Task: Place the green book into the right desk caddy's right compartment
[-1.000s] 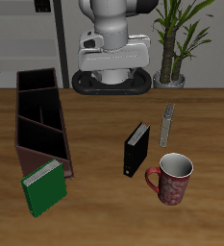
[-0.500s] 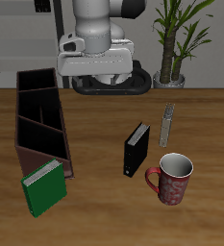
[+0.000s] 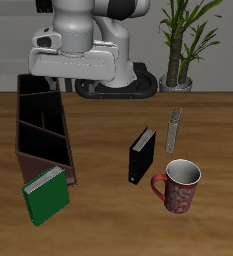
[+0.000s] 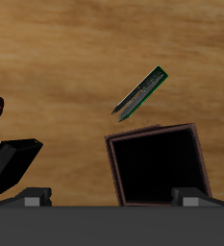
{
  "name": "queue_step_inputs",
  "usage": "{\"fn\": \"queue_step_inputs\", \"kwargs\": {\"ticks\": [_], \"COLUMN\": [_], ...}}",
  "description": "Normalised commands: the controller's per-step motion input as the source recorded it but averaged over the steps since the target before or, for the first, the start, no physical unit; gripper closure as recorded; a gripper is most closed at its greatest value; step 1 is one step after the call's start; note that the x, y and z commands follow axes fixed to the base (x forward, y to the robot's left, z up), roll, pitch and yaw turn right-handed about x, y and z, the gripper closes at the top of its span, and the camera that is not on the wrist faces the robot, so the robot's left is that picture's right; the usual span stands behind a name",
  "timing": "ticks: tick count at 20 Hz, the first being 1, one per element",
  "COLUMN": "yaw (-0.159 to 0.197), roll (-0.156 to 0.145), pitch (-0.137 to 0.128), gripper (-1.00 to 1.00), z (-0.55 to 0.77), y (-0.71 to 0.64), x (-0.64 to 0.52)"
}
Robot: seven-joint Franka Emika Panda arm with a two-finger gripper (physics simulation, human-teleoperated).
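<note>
The green book (image 3: 45, 195) stands tilted against the near end of the right desk caddy (image 3: 60, 125), close to the table's front edge. In the wrist view the green book (image 4: 140, 93) shows as a thin slanted edge beyond the caddy's dark opening (image 4: 160, 163). My gripper (image 3: 73, 78) hangs high above the caddy's far end, far from the book. The wrist view shows my gripper (image 4: 112, 200) open, its fingers (image 4: 32, 196) wide apart and holding nothing.
A small black book (image 3: 141, 155) stands near the table's middle. A red patterned mug (image 3: 178, 185) sits nearer the front edge, and a thin grey object (image 3: 174, 130) lies behind it. A potted plant (image 3: 183, 45) stands at the back.
The arm has swung sideways from above the table's back middle to above the caddy's far end. The books, mug and caddy have not moved.
</note>
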Motion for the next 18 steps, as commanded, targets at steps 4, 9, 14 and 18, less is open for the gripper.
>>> {"fn": "queue_step_inputs", "kwargs": {"ticks": [4,9,14,18], "yaw": [0.061,-0.119,-0.116,-0.112], "roll": [-0.046,-0.06,-0.059,-0.061], "pitch": [-0.056,0.039,-0.021,-0.025], "gripper": [-1.0,-1.0,-1.0,-1.0], "z": [0.04,0.06,0.03,-0.01], "y": [-0.2,-0.4,-0.11,-0.03], "x": [0.33,0.39,0.18,0.2]}}
